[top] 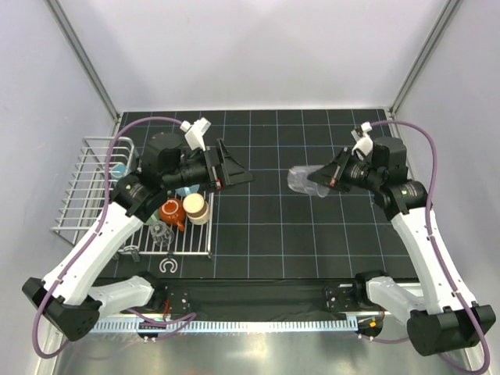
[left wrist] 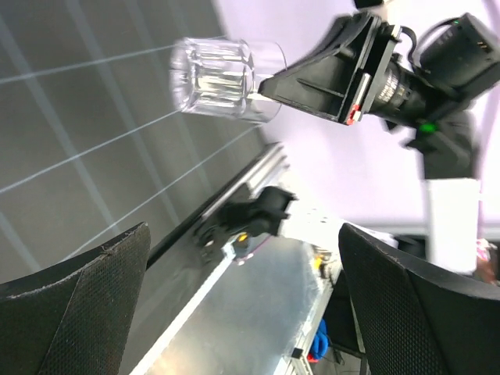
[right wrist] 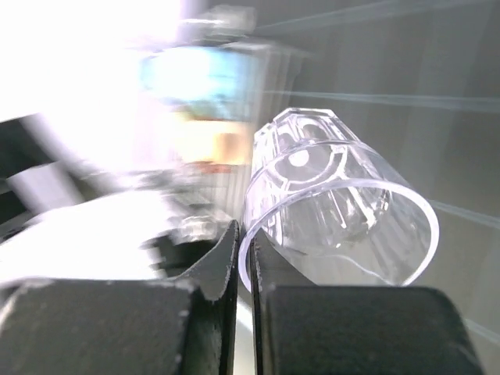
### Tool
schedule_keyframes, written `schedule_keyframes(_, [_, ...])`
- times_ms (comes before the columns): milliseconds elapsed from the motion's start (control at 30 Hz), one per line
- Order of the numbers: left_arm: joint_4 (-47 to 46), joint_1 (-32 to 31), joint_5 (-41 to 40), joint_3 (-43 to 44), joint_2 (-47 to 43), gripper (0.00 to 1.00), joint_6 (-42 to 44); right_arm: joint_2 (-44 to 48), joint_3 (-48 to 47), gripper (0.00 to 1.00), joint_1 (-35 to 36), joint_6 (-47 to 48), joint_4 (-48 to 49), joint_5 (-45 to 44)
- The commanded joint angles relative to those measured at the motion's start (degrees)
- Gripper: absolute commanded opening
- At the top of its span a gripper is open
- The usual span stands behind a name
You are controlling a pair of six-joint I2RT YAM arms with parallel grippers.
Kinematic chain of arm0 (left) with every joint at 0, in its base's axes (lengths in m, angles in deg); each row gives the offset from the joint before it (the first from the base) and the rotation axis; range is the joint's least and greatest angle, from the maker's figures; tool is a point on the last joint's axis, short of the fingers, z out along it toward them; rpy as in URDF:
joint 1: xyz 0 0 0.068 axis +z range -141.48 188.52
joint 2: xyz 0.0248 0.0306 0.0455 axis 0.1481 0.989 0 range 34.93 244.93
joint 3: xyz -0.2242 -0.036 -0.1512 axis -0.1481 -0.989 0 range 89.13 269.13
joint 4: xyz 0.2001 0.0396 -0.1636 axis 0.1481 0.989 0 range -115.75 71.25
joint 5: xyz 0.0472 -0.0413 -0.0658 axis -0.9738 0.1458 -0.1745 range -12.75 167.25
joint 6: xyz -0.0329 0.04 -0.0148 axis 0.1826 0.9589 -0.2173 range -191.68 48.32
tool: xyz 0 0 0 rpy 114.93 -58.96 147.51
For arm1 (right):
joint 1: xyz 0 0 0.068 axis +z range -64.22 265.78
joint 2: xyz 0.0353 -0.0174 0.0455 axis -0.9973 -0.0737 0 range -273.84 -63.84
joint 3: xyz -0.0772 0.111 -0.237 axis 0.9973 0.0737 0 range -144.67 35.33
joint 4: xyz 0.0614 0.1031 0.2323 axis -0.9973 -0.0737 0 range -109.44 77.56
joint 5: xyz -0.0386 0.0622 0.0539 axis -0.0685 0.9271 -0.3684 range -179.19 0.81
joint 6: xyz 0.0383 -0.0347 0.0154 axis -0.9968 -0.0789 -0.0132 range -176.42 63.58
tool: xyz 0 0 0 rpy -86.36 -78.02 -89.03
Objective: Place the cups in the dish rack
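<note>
My right gripper (top: pixel 322 183) is shut on the rim of a clear faceted cup (top: pixel 303 181) and holds it on its side above the mat, right of centre. The right wrist view shows the jaws (right wrist: pixel 244 258) pinching the cup's (right wrist: pixel 336 211) wall. My left gripper (top: pixel 242 177) is open and empty, pointing right towards that cup, with a gap between them. In the left wrist view the cup (left wrist: pixel 223 78) hangs from the right gripper (left wrist: pixel 266 87) well beyond my left fingers (left wrist: pixel 78 305). The dish rack (top: pixel 82 191) stands at the left. An orange teapot (top: pixel 172 211), a cream-topped cup (top: pixel 196 207) and a clear cup (top: pixel 162 233) sit on its slatted part (top: pixel 195 242).
Something blue (top: pixel 117 167) shows in the rack's basket, partly hidden by the left arm. A small white C-shaped piece (top: pixel 166 266) lies on the mat in front of the rack. The black gridded mat (top: pixel 273 234) spans the table between grey walls.
</note>
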Motion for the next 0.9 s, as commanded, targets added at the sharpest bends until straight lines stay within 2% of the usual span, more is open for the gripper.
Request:
schedule_keyframes(0, [-10.9, -0.2, 5.6, -1.2, -2.7, 1.00, -1.7, 1.2, 1.7, 0.04, 2.4, -16.6, 30.6, 22.4])
schedule_keyframes(100, [-14.0, -0.2, 7.1, -1.8, -3.7, 1.00, -2.1, 1.1, 0.6, 0.04, 6.4, -21.3, 39.2, 24.4])
schedule_keyframes(333, [-14.4, -0.3, 8.5, -1.8, -3.9, 1.00, -2.7, -0.4, -1.1, 0.04, 13.8, -25.8, 48.3, 24.3])
schedule_keyframes(567, [-14.4, -0.3, 7.5, -2.7, -5.0, 1.00, -2.9, -0.7, 0.0, 0.04, 15.7, -30.0, 55.4, 23.9])
schedule_keyframes(867, [-16.1, -1.6, 11.0, -1.5, -3.5, 1.00, -3.9, -1.9, 3.8, 0.04, 18.0, -35.3, 63.5, 22.0])
